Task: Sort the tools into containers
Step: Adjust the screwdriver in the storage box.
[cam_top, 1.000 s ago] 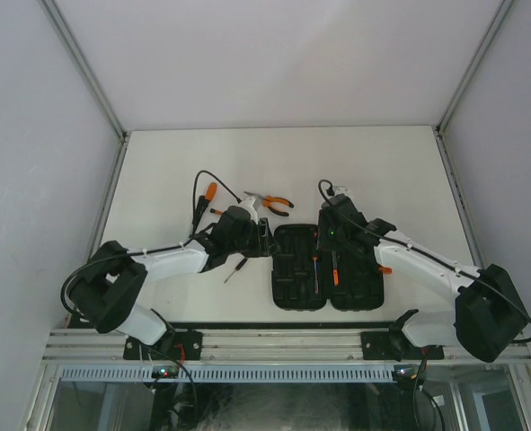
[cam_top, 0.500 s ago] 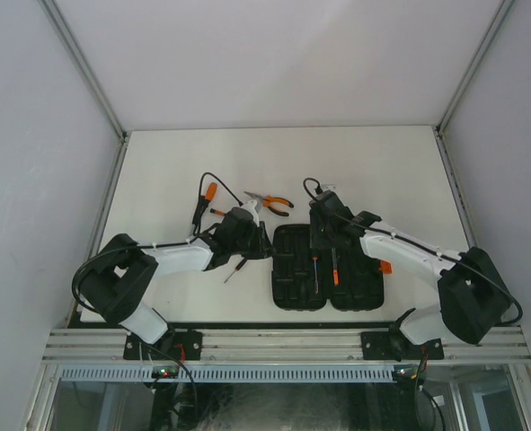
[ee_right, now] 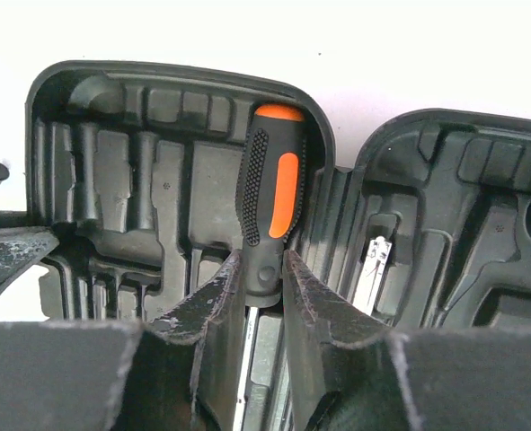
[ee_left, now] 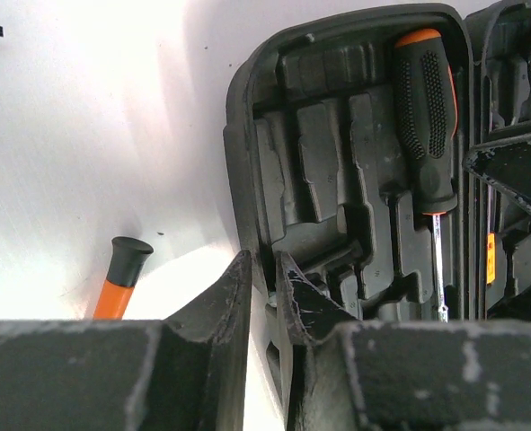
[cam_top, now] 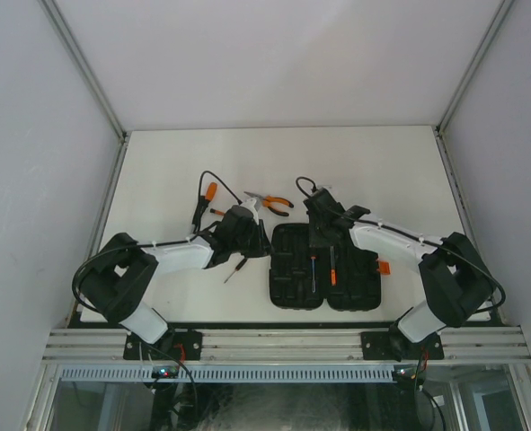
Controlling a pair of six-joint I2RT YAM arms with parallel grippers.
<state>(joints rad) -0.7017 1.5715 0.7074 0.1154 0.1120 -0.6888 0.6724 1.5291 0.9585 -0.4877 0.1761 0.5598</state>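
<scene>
The black tool case (cam_top: 353, 289) lies open near the table's front. A thick orange-and-black screwdriver (ee_right: 269, 193) lies in its left half, and it also shows in the left wrist view (ee_left: 424, 117). My right gripper (ee_right: 263, 258) is over the case's far end (cam_top: 320, 242), its jaws closing around the neck of that handle. My left gripper (ee_left: 263, 260) is shut on the case's left rim (ee_left: 240, 180), and it shows in the top view (cam_top: 264, 241). A second orange-handled screwdriver (cam_top: 334, 269) lies in the case.
Orange-handled pliers (cam_top: 278, 205) lie beyond the case. An orange-handled screwdriver (cam_top: 209, 191) lies further left. A thin screwdriver (cam_top: 234, 269) lies on the table left of the case, its black-capped orange handle (ee_left: 121, 269) beside my left fingers. A small orange latch (cam_top: 384, 267) sticks out at the case's right.
My right gripper has moved left across the case, from its right half to the far end of the left half. The left gripper has stayed at the case's left rim.
</scene>
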